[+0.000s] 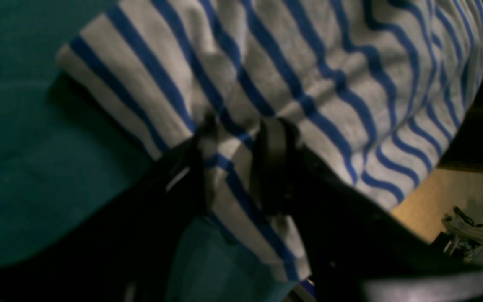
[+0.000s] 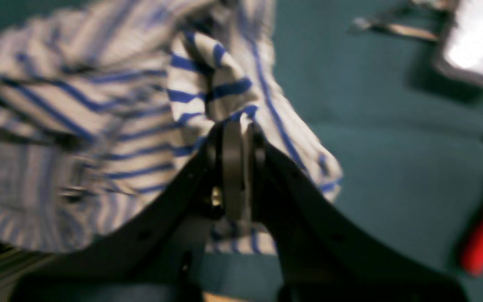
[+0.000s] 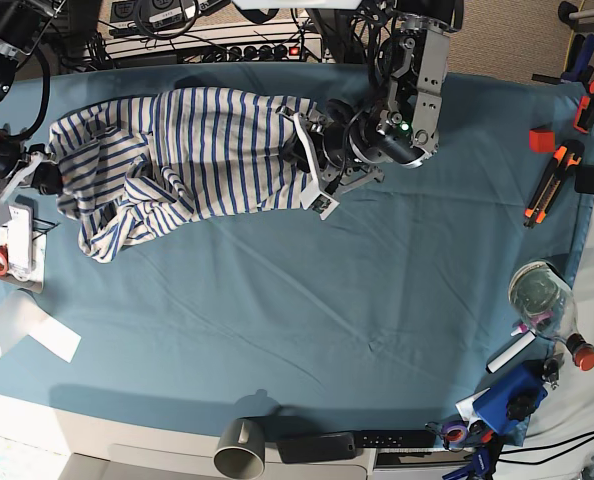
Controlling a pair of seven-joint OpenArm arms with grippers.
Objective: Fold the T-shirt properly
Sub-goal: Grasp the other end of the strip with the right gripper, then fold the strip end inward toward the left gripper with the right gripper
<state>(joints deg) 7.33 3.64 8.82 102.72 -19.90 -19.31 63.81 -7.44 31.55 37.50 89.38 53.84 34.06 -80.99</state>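
On teal cloth [image 3: 307, 300]: T-shirt [image 3: 217, 140] striped, bunched, right gripper clamping a fold.

Teal table cloth [image 3: 307, 290], T-shirt [image 3: 207, 140], tools [image 3: 552, 180]

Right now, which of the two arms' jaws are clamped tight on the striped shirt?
The right gripper: jaws nearly together on a bunched fold of the white blue-striped cloth T-shirt; the left gripper jaws stand wider.
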